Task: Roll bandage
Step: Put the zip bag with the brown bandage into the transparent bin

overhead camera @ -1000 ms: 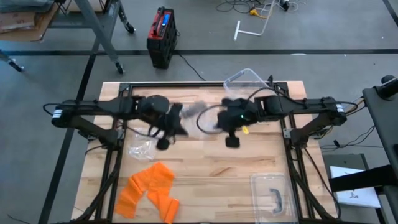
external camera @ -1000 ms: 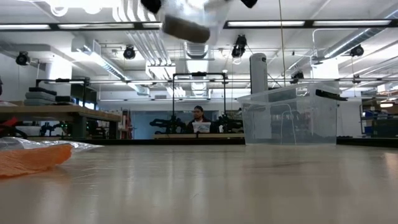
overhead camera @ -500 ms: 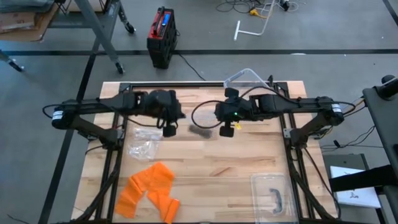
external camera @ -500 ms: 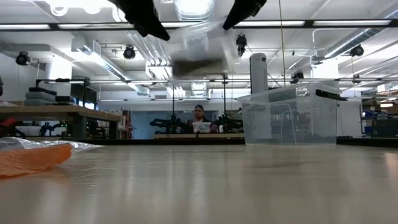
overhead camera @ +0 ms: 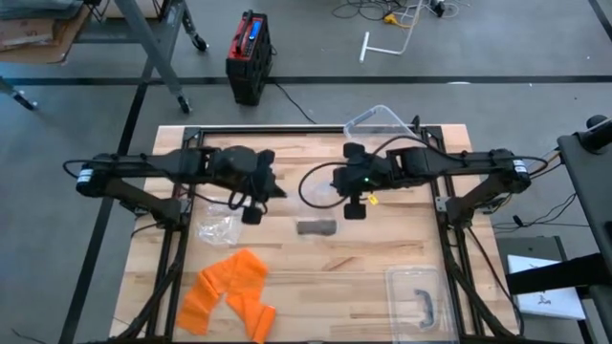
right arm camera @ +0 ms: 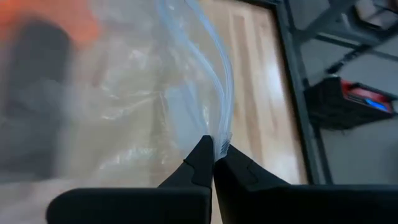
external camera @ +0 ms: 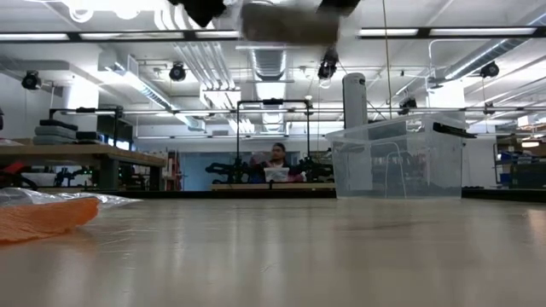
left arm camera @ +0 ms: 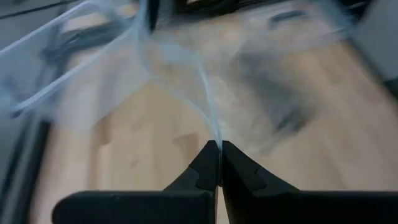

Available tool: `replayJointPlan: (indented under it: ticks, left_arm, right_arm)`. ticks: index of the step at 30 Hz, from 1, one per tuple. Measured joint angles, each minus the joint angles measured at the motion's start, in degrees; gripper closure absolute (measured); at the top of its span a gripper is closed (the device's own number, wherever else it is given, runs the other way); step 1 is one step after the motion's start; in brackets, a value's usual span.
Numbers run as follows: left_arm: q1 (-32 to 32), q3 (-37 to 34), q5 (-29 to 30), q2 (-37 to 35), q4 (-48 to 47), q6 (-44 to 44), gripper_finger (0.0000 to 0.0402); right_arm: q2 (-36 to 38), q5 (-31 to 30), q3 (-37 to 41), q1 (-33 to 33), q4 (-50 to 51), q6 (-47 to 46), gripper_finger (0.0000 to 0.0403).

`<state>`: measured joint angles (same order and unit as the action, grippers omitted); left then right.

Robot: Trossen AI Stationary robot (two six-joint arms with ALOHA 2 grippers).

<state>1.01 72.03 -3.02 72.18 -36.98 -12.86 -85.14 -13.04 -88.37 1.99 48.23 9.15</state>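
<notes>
My left gripper (overhead camera: 251,215) and my right gripper (overhead camera: 354,210) are both shut on a clear plastic bag (right arm camera: 143,93) held in the air between them, over the middle of the table. A dark grey bandage roll (overhead camera: 316,227) lies inside the bag. In the low view the roll (external camera: 286,21) shows blurred, high above the table top. The bag also shows in the left wrist view (left arm camera: 180,74). My left gripper pinches a thin edge of the clear bag (left arm camera: 216,138) between its two fingertips. The bag is lifted clear of the table and stretches away toward the other arm. My right gripper pinches the bag's bunched edge (right arm camera: 219,142) between its two fingertips. The plastic fans out from the fingers, clear of the table, with the grey roll inside.
Orange bandage strips (overhead camera: 229,291) lie at the near left; they also show in the low view (external camera: 43,217). A crumpled clear bag (overhead camera: 218,225) lies beside my left gripper. A clear bin (overhead camera: 382,124) stands at the far edge and its lid (overhead camera: 418,298) at the near right.
Both grippers have kept their hold on the bag, going toward the far edge and then back toward the near edge. The roll in the bag dropped lower and then came up again, and now shows nearer the near edge.
</notes>
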Motion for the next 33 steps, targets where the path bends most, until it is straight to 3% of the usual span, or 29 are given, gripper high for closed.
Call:
replayJointPlan:
  ticks: [8, 15, 24, 33]
  left_arm:
    - [4.3, -3.6, 1.9, 1.7, 17.5, 0.1, 0.0401]
    - [8.1, -0.4, 1.9, 8.2, 25.5, -3.3, 0.0401]
    - [17.7, 16.7, 2.0, 25.0, 26.1, -3.6, 0.0401]
    - [22.3, 36.4, -3.9, 41.8, 23.3, -5.8, 0.0401]
  right_arm:
    - [0.2, -2.2, 0.3, -5.1, 1.1, 2.4, 0.0403]
    - [3.1, -2.1, 0.7, -13.1, 3.3, 5.9, 0.0403]
    - [7.1, -2.2, 0.7, -27.8, 3.3, 12.8, 0.0403]
    - [7.2, -1.6, 2.1, -40.8, 3.3, 17.9, 0.0403]
